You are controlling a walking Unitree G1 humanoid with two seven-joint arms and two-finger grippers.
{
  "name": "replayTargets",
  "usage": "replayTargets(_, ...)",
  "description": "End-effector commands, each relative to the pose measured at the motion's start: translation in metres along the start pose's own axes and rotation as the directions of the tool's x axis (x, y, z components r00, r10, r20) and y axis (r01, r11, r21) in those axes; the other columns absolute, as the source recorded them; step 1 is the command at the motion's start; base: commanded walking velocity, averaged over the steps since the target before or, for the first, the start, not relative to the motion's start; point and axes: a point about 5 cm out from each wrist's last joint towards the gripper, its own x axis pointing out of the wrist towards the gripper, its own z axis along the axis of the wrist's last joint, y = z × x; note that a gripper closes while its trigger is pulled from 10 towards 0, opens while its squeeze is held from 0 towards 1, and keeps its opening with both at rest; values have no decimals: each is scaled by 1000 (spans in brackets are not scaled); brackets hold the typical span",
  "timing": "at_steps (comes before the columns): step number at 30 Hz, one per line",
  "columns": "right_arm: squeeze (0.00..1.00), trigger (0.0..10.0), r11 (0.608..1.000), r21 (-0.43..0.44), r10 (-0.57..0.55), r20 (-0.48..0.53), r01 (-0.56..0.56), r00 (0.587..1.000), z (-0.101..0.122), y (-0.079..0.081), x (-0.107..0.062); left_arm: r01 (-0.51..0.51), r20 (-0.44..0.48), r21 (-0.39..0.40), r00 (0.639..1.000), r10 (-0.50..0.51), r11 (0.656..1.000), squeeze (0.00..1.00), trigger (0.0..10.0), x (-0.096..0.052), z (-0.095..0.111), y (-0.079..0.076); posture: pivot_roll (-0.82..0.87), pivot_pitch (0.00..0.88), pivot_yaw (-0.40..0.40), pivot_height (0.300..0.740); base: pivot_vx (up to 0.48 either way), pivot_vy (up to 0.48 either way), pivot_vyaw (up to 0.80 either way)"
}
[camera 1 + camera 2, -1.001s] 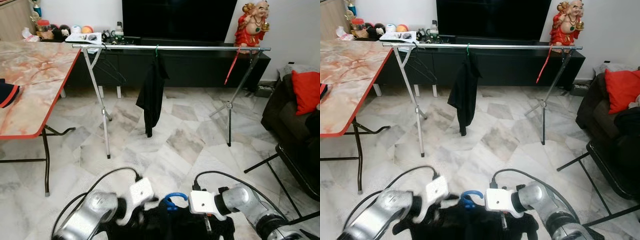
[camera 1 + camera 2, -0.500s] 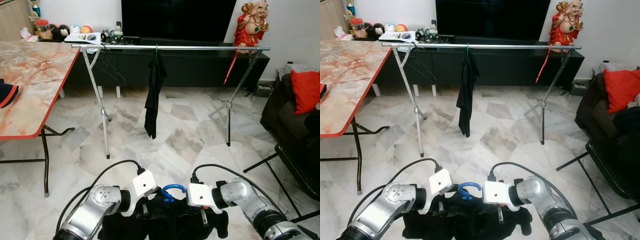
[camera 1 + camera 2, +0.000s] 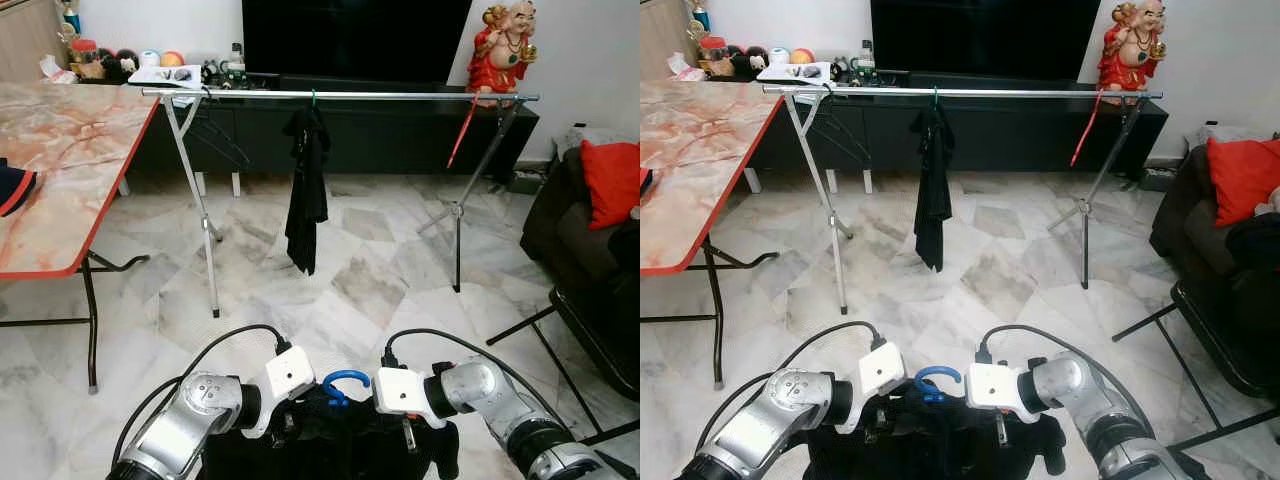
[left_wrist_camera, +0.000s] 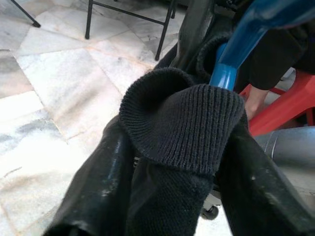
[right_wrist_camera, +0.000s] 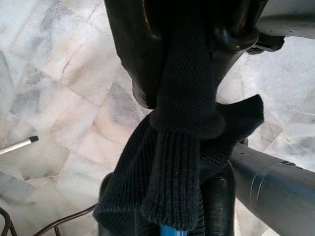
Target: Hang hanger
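I have both arms low in front of me, drawn in toward each other, with a black knitted garment (image 3: 330,445) bunched between them. The blue plastic hanger hook (image 3: 341,383) rises out of the garment's collar, sitting between the two white wrist housings.

My left gripper (image 4: 177,162) has its two black fingers closed onto a ribbed fold of that knit; the blue hanger stem runs up just behind the fold, touching the fabric. My right gripper (image 5: 189,64) is likewise clamped on a bunch of the same garment, with a ribbed cuff drooping past the fingers and a sliver of blue hanger showing beneath the cloth.

Well ahead of me across the pale marble floor (image 3: 380,280) stands the long silver clothes rail on folding legs (image 3: 340,96). A black garment on a green hanger (image 3: 306,190) hangs from it near the middle, and a red hanger (image 3: 464,132) dangles near its right end. A marble-patterned table with a red edge (image 3: 60,170) stands to my left.
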Motion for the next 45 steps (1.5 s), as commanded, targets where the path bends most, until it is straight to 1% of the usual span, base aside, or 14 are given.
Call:
replayTargets(1, 0, 0, 998, -34, -50, 46, 52, 998, 10, -12, -8, 18, -14, -21, 1000, -18, 1000, 0, 0, 1, -4, -2, 166, 49, -92, 740, 0, 0, 0)
replayTargets(17, 0, 0, 997, -26, -65, 41, 66, 997, 10, -14, -10, 46, -5, -26, 999, -46, 999, 0, 0, 3, -3, -4, 161, 42, -89, 740, 0, 0, 0)
replayTargets(30, 0, 0, 998, -21, -61, 31, 62, 998, 8, -12, -10, 54, 11, -23, 998, -54, 998, 0, 0, 5, -1, -5, 159, 27, -84, 740, 0, 0, 0)
replayTargets(31, 0, 4196, 998, -20, -64, 25, 64, 998, 7, -12, -10, 54, 14, -23, 998, -53, 998, 0, 0, 5, -1, -5, 159, 27, -84, 740, 0, 0, 0)
replayTargets(32, 0, 7529, 998, -18, -65, 19, 65, 998, 6, -12, -10, 53, 16, -22, 999, -52, 998, 0, 0, 5, 0, -5, 159, 27, -84, 740, 0, 0, 0)
replayTargets(33, 0, 10000, 998, -15, -66, 13, 66, 998, 5, -12, -10, 51, 17, -21, 999, -51, 998, 0, 0, 5, 0, -5, 160, 29, -87, 740, 0, 0, 0)
replayTargets(35, 0, 10000, 998, 0, -63, 8, 63, 998, 4, -11, -10, 48, 20, -22, 999, -48, 999, 0, 0, 5, 1, -4, 161, 30, -88, 740, 0, 0, 0)
replayTargets(36, 961, 10000, 998, 5, -63, 10, 63, 998, 4, -11, -10, 46, 21, -23, 999, -46, 999, 0, 0, 5, 1, -4, 160, 32, -88, 740, 0, 0, 0)
replayTargets(37, 961, 10000, 998, 8, -63, 12, 62, 998, 4, -12, -10, 45, 21, -23, 999, -44, 999, 0, 0, 5, 1, -4, 160, 32, -88, 740, 0, 0, 0)
replayTargets(38, 1000, 10000, 998, 19, -55, 16, 55, 998, 4, -11, -10, 38, 21, -25, 999, -38, 999, 0, 0, 5, 0, -3, 160, 33, -87, 740, 0, 0, 0)
replayTargets(45, 1000, 10000, 999, 30, -12, 12, 11, 1000, 2, -8, -11, 8, 11, -17, 1000, -8, 1000, 0, 0, 2, -1, 1, 160, 37, -88, 740, 0, 0, 0)
